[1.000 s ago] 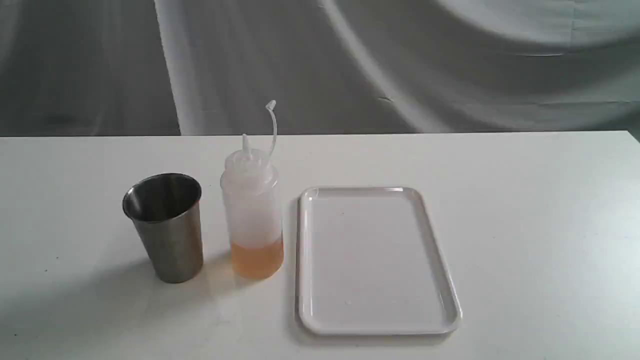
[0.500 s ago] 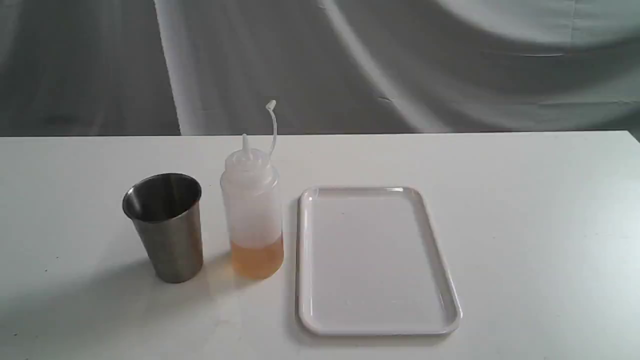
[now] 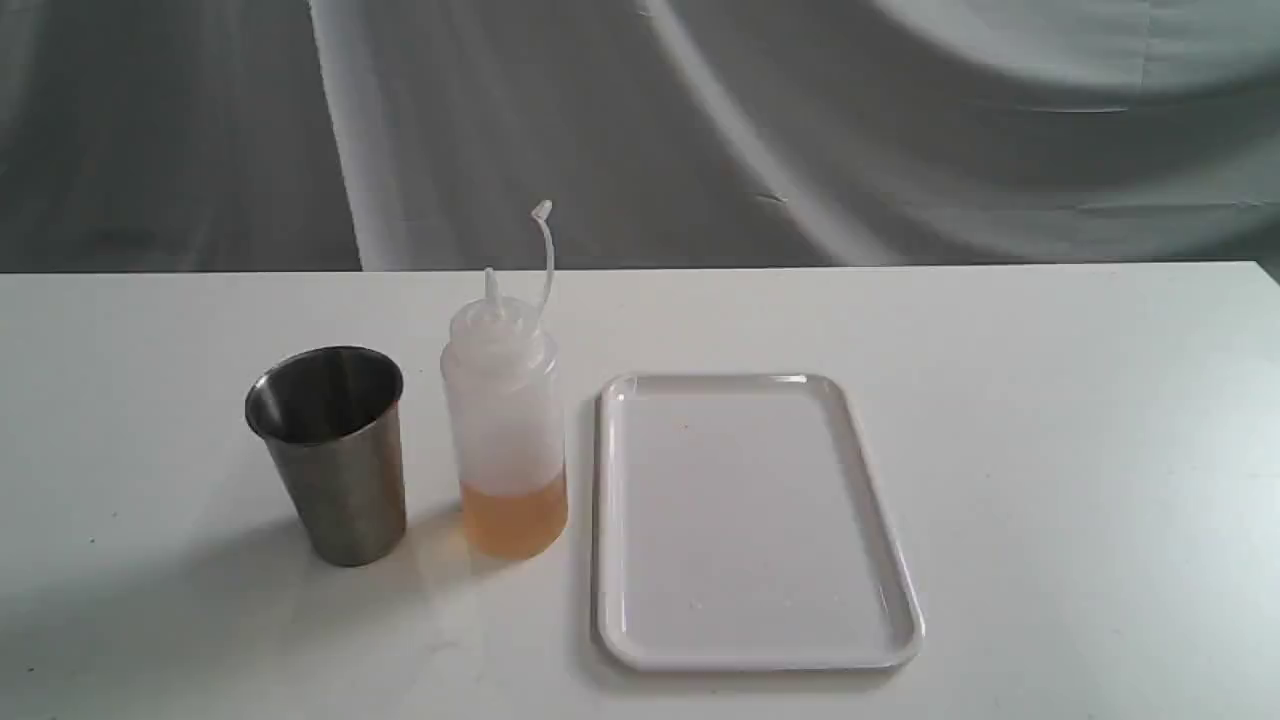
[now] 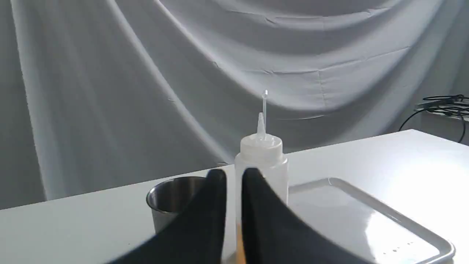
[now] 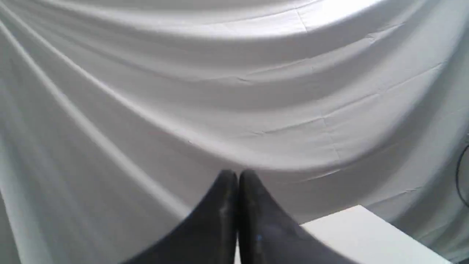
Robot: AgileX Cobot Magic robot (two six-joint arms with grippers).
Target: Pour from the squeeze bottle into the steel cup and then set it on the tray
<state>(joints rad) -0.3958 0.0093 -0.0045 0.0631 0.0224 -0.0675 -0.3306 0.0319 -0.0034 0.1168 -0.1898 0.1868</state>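
The squeeze bottle stands upright on the white table, amber liquid in its lower part, nozzle uncapped and cap strap sticking up. Just left of it stands the steel cup, upright. The white tray lies bare to the bottle's right. Neither gripper appears in the exterior view. In the left wrist view my left gripper is off the table, its black fingers a narrow gap apart, holding nothing, pointed at the bottle with the cup and tray beyond. My right gripper is shut, facing the cloth.
A grey draped cloth hangs behind the table. Black cables lie past the table's far side in the left wrist view. A corner of the table shows under the right gripper.
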